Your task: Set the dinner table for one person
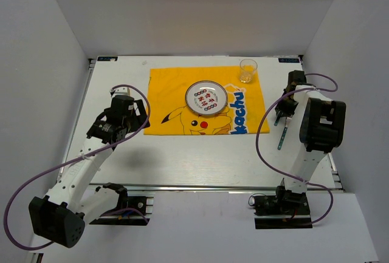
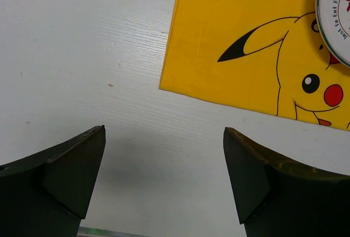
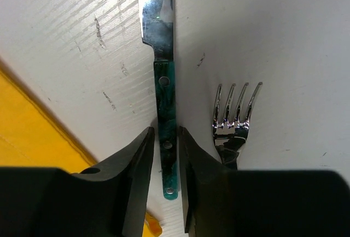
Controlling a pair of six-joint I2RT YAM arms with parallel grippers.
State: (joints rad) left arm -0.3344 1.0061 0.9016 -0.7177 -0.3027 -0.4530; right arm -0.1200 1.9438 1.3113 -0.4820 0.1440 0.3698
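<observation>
Right wrist view shows a fork (image 3: 236,111) lying on the counter (image 3: 284,40) just right of a knife (image 3: 164,97). In the top view the fork's green handle can be made out, and the knife is only a thin sliver at centre right. The right pincer (image 3: 165,132) is closed on the knife's green handle, one finger close against each side, with the blade running towards the top of the frame. Left wrist view shows the left pincer (image 2: 164,132) spread wide over bare counter at lower centre. Only the top view takes in the glass (image 1: 247,70), which stands at the upper right corner of the yellow cloth (image 1: 173,90), and the whole plate (image 1: 187,98) on the cloth's middle.

The knife blade is cut off by the top edge. The fork's handle is hidden under the pincer's right-hand finger in the right wrist view. The plate's print is too small to read from above. The counter is white and flat with faint plank lines. It fills the middle of the top view, with a metal rail (image 1: 213,187) along its lower edge.
</observation>
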